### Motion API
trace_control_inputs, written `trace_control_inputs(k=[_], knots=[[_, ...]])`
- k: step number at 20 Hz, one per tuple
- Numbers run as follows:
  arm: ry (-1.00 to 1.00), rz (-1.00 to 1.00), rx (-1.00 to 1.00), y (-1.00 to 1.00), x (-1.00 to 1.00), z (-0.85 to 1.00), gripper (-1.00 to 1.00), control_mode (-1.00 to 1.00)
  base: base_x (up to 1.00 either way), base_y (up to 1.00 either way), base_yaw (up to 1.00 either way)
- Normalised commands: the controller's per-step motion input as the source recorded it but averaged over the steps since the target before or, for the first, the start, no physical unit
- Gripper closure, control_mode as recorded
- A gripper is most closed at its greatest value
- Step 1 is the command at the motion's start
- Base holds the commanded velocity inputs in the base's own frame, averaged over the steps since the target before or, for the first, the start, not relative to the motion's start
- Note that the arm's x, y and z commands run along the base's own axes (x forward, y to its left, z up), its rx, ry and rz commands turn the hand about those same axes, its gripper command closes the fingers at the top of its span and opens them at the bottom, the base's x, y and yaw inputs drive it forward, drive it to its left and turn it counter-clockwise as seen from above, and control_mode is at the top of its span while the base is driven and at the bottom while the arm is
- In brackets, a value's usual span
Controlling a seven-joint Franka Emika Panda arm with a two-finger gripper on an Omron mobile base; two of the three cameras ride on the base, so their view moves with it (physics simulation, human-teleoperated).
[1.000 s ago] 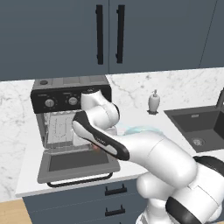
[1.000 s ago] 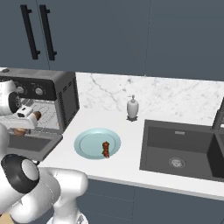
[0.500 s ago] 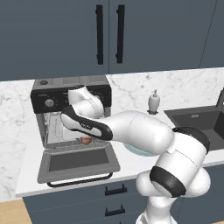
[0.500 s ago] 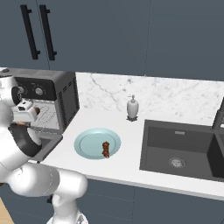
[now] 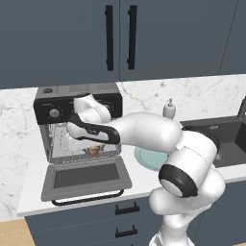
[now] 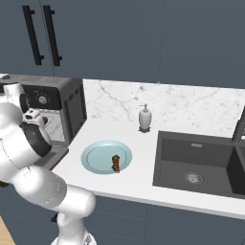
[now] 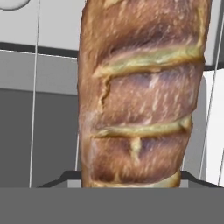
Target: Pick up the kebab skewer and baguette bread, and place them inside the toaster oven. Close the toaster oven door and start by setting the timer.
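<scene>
Fingers gripping baguette bread across its middle, loaf sitting at toaster oven mouth over wire rack. Crust looking stiff, light, non-slippery (likely crushable w/ hard squeeze). Kebab skewer lying on plate.

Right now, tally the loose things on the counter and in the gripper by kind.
Reddish-brown slashed baguette bread, in the gripper: 1
Thin kebab skewer with dark red chunks: 1
Round pale blue plate: 1
White soap dispenser bottle: 1
Total: 4
</scene>
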Motion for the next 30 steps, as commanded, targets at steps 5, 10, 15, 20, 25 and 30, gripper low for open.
trace_control_inputs(k=[5,10,15,20,25,30], knots=[[-0.01,0.00,0.00,0.00,-0.04,-0.21,1.00,-1.00,0.00,0.00,0.00],[-0.02,-0.01,0.01,-0.04,-0.24,-0.28,-1.00,-1.00,0.00,0.00,0.00],[-0.07,-0.03,0.01,-0.32,-0.17,0.02,-1.00,-1.00,0.00,0.00,0.00],[-0.04,-0.01,0.08,-0.28,-0.55,0.25,-1.00,-1.00,0.00,0.00,0.00],[-0.09,0.00,0.11,-0.36,-0.80,0.55,-1.00,-1.00,0.00,0.00,0.00],[-0.05,0.00,0.08,-0.70,-0.99,0.25,-1.00,-1.00,0.00,0.00,0.00]])
